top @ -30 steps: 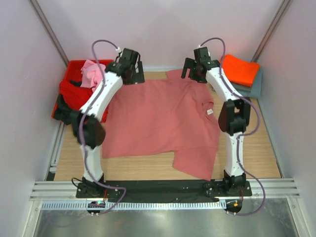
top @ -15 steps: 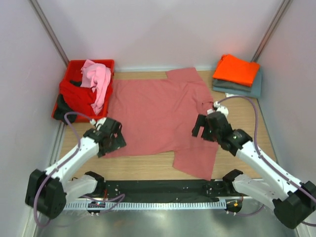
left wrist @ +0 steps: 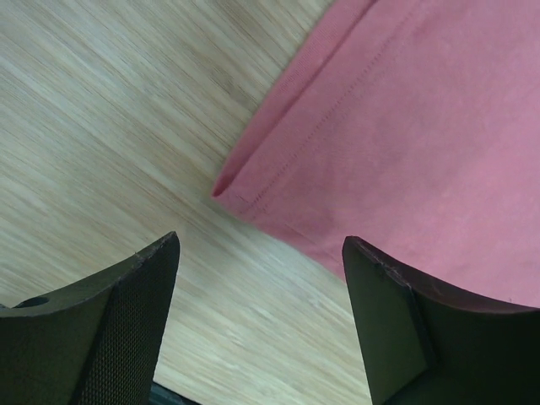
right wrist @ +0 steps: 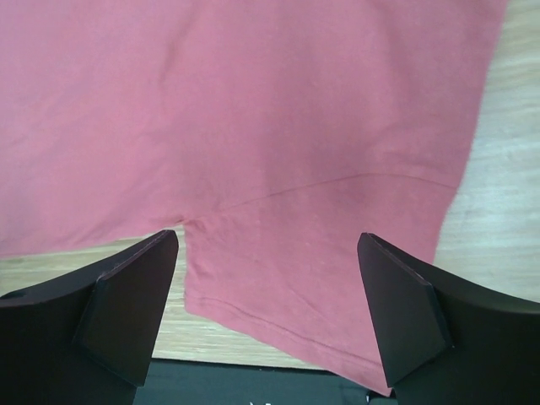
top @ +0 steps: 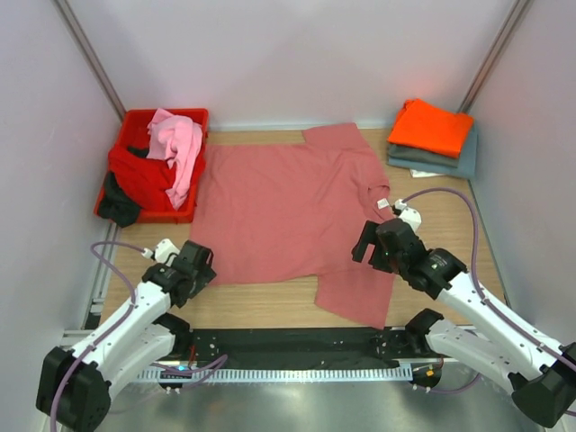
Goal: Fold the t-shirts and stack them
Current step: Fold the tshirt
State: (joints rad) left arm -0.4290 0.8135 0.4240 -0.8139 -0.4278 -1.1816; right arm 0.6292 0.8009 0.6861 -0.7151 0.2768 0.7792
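Observation:
A dusty salmon-pink t-shirt (top: 288, 211) lies spread flat on the wooden table, one sleeve (top: 360, 292) pointing to the near edge. My left gripper (top: 196, 263) hovers open at the shirt's near-left hem corner (left wrist: 226, 187), fingers (left wrist: 126, 312) over bare wood, holding nothing. My right gripper (top: 376, 248) is open above the near sleeve (right wrist: 321, 270), empty too. A folded orange t-shirt (top: 436, 124) rests on a folded grey-blue one (top: 457, 162) at the back right. Light pink (top: 175, 139), red (top: 139, 175) and dark (top: 117, 205) t-shirts spill from the crate.
The red plastic crate (top: 184, 114) stands at the back left against the wall. A black mounting strip (top: 288, 342) and metal rail run along the near edge. Pale walls close in on both sides.
Both arms swung back from the shirt's far edge to its near edge and the left one lowered. The left jaws have narrowed a little; the shirt has not moved.

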